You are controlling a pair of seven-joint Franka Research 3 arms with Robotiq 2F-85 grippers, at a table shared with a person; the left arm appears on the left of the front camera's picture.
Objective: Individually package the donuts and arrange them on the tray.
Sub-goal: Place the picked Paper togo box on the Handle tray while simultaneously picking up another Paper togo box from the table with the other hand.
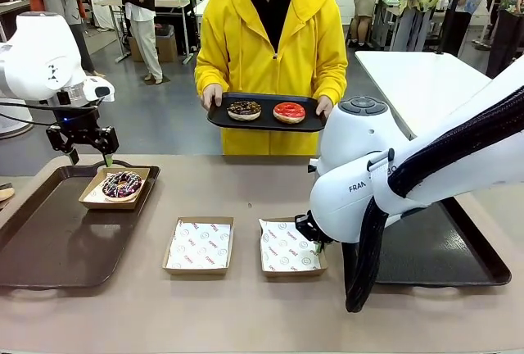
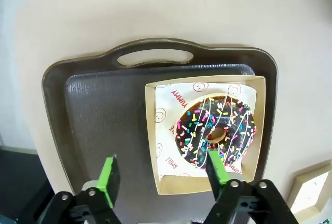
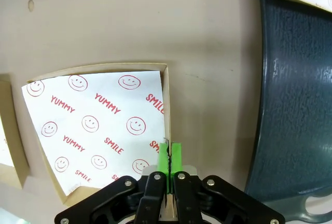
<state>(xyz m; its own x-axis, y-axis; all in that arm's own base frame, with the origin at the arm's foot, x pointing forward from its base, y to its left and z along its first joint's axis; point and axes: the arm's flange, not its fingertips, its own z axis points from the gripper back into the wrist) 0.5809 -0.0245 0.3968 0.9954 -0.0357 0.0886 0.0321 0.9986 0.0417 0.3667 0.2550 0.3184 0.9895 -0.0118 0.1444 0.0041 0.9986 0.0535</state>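
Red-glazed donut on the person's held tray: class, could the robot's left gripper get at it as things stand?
Probably yes: the left gripper is open and holds nothing, and the red-glazed donut lies uncovered on the black tray. The crumb-topped donut sits nearer, though.

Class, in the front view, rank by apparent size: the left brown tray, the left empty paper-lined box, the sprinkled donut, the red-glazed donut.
1. brown tray
2. empty paper-lined box
3. sprinkled donut
4. red-glazed donut. The red one sits farther from the camera, so it looks smaller.
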